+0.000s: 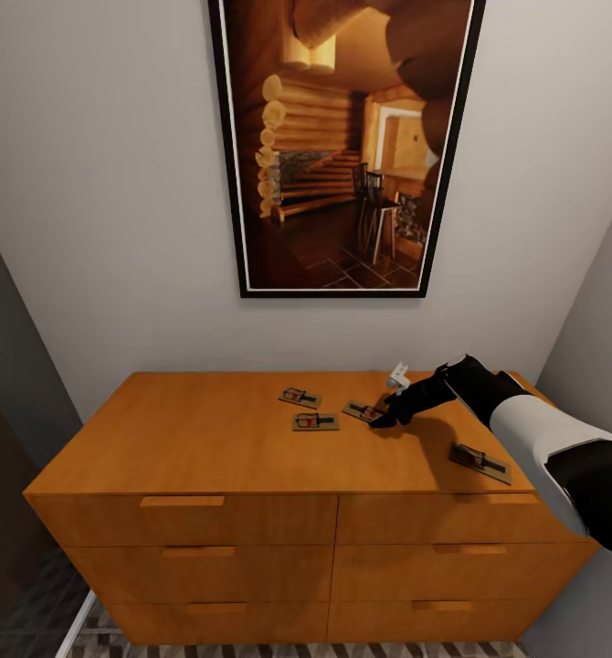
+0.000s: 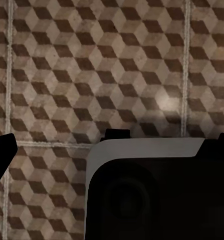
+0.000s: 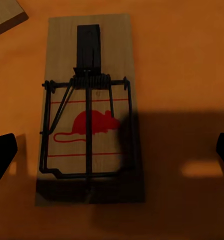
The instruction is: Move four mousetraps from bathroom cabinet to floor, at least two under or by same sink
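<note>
Several mousetraps lie flat on top of the orange-brown cabinet (image 1: 205, 429). One mousetrap (image 1: 300, 397) is farthest back and another mousetrap (image 1: 315, 421) lies just in front of it. A third (image 1: 480, 462) sits near the front right edge. My right gripper (image 1: 382, 421) hovers open just above the mousetrap (image 1: 361, 410) between them. In the right wrist view this trap (image 3: 89, 110) lies between the spread fingertips (image 3: 2, 155), off to one side and untouched. My left gripper (image 2: 112, 147) hangs open over the bathroom floor (image 2: 51, 75). The sink is out of view.
A large framed picture (image 1: 342, 146) hangs on the wall behind the cabinet. Walls close in on both sides. Patterned floor tiles (image 1: 251, 651) show below the drawer fronts (image 1: 183, 521). Part of my own base (image 2: 152, 195) lies under the left wrist camera.
</note>
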### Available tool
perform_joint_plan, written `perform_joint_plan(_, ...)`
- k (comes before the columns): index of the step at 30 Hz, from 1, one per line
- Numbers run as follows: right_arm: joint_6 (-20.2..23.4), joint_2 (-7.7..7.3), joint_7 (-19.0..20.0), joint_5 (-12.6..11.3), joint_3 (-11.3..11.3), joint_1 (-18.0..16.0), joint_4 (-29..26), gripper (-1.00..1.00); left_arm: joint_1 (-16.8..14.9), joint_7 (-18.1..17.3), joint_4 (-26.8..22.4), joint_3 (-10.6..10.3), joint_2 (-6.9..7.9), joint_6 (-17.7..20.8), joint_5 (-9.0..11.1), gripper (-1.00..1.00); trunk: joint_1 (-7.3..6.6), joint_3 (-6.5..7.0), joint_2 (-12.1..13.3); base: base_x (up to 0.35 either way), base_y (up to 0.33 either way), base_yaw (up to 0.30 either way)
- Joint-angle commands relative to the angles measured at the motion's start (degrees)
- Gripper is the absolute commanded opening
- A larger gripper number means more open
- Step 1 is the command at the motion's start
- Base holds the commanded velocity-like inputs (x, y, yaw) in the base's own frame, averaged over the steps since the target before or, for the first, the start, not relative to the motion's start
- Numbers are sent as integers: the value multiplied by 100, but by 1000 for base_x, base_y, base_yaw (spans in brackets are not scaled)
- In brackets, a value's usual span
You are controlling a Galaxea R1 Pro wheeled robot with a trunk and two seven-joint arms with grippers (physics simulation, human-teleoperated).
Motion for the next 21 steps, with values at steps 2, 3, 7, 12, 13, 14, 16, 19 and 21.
perform_joint_plan(2, 57, -1, 26, 65, 4, 3, -11, 100, 3, 5, -9, 8, -1, -7, 0, 100, 0, -5, -2, 0, 0, 0)
perform_joint_plan(3, 57, -1, 26, 65, 4, 4, -11, 100, 4, 5, -9, 10, -1, -7, 0, 100, 0, -5, -2, 0, 0, 0)
perform_joint_plan(7, 57, -5, 26, 65, 4, 4, -11, 100, 2, 5, -10, 8, -1, -7, 0, 100, 0, -5, -2, 0, 0, 0)
perform_joint_plan(12, 57, -7, 26, 71, 4, 4, -11, 100, 2, 5, -10, 9, -1, -7, 0, 100, 0, -5, -2, 0, 0, 0)
perform_joint_plan(13, 57, -8, 26, 72, 4, 4, -11, -100, 1, 5, -10, 8, -1, -7, 0, 100, 0, -5, -2, 0, 0, 0)
perform_joint_plan(14, 57, -8, 26, 72, 4, 4, -11, -100, 3, 5, -9, 8, -1, -7, 0, 100, 0, -5, -2, 0, 0, 0)
perform_joint_plan(16, 57, -7, 20, 72, 4, 4, -11, -100, 2, 5, -9, 8, -1, -7, 0, 100, 0, -5, -2, 0, 0, 0)
perform_joint_plan(19, 57, -7, 12, 68, 4, 4, -11, -100, 5, 5, -9, 8, -1, -7, 0, 100, 0, -5, -2, 0, 0, 0)
perform_joint_plan(21, 57, -7, 10, 67, 4, 4, -11, -100, 2, 5, -9, 10, -1, -7, 0, 100, 0, -5, -2, 0, 0, 0)
